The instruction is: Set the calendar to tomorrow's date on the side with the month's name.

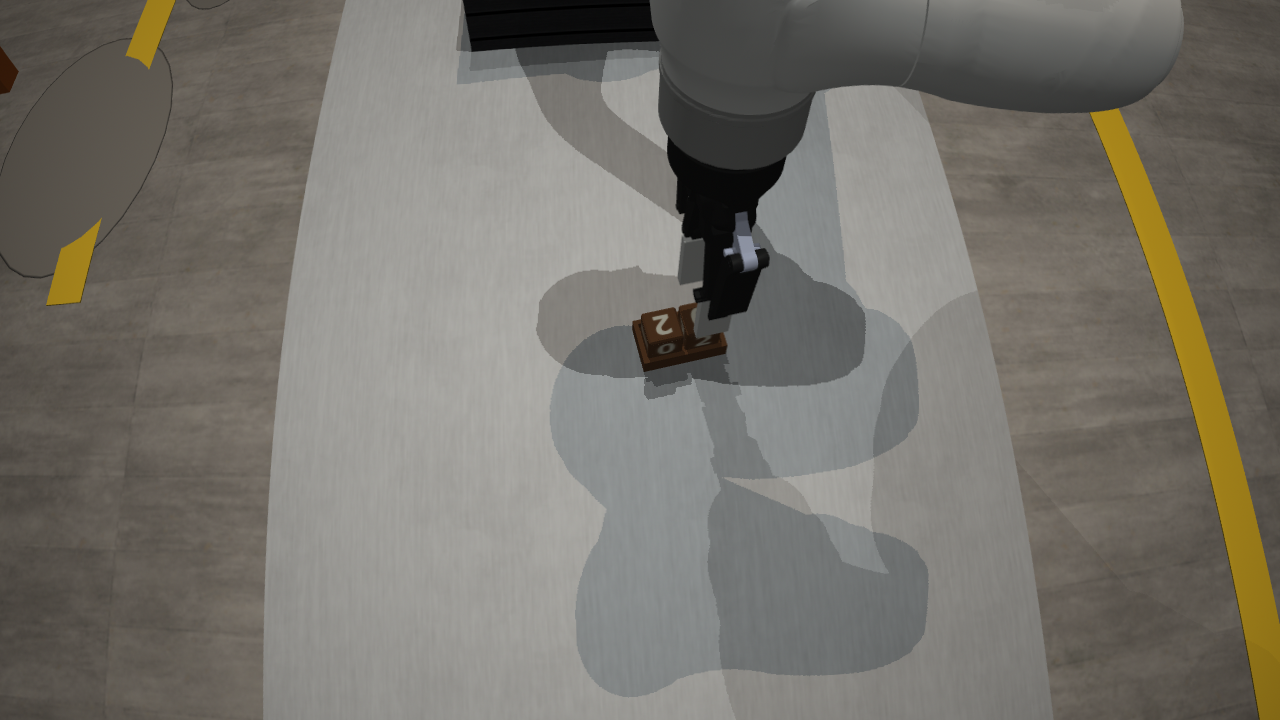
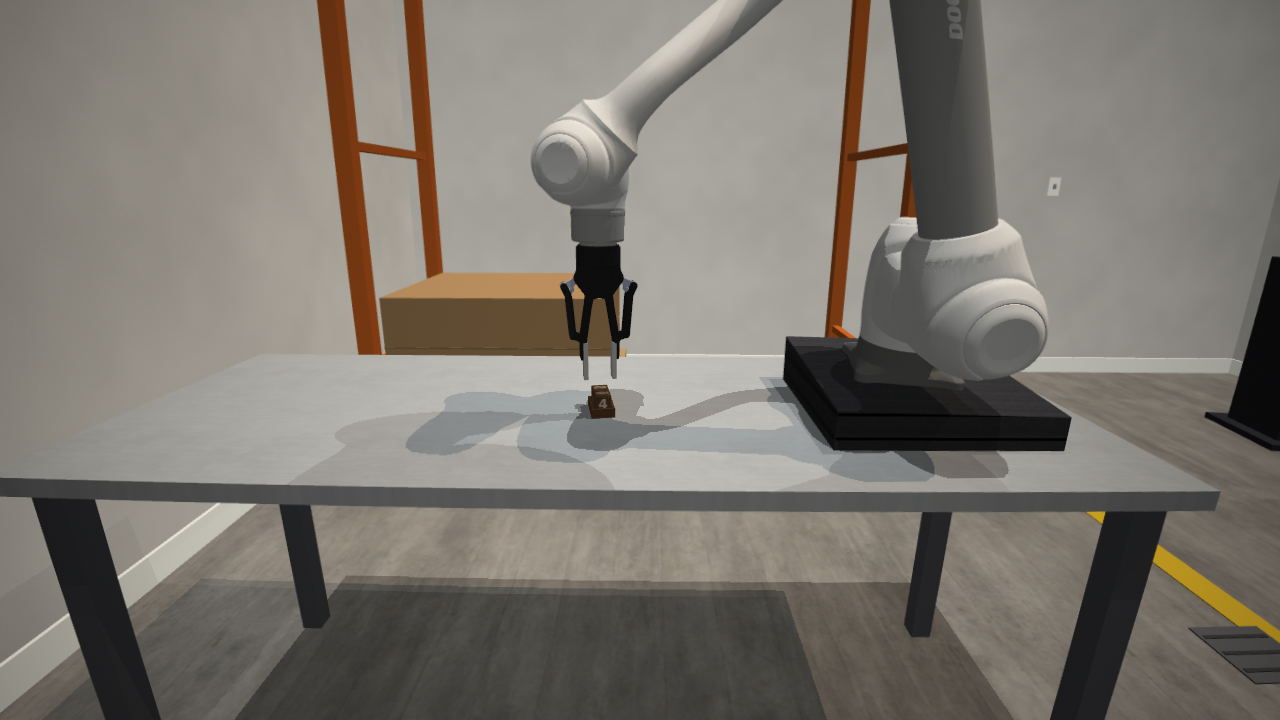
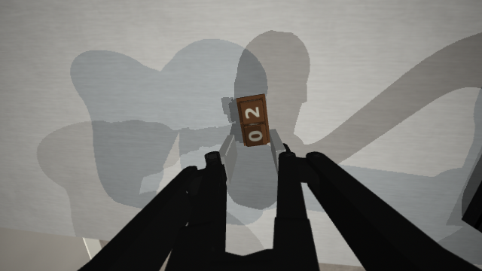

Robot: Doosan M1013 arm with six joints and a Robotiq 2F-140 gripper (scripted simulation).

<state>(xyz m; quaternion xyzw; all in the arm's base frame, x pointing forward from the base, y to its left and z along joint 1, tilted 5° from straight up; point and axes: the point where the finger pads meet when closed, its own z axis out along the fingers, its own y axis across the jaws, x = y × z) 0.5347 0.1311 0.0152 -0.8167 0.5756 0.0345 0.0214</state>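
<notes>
A brown tray [image 1: 684,360] [image 2: 602,413] [image 3: 251,98] stands flat on the table. Two brown cubes sit side by side in it. In the top view the left cube [image 1: 661,320] [image 3: 252,112] has a 2 on top and a 0 on its front. The right cube [image 1: 702,342] [image 3: 255,135] has a 0 on top, partly hidden by a finger, and a 2 in front. A 4 shows on the end face in the exterior view. My gripper [image 1: 702,291] [image 2: 599,376] [image 3: 252,142] is partly open and empty, pointing down above the 0-topped cube's end. I cannot read a month's name.
The grey table [image 1: 429,376] [image 2: 268,402] [image 3: 358,68] carries the arm's black base [image 1: 559,25] [image 2: 948,429], right of the tray in the exterior view. A large brown box [image 2: 483,322] and orange posts [image 2: 344,179] stand behind the table.
</notes>
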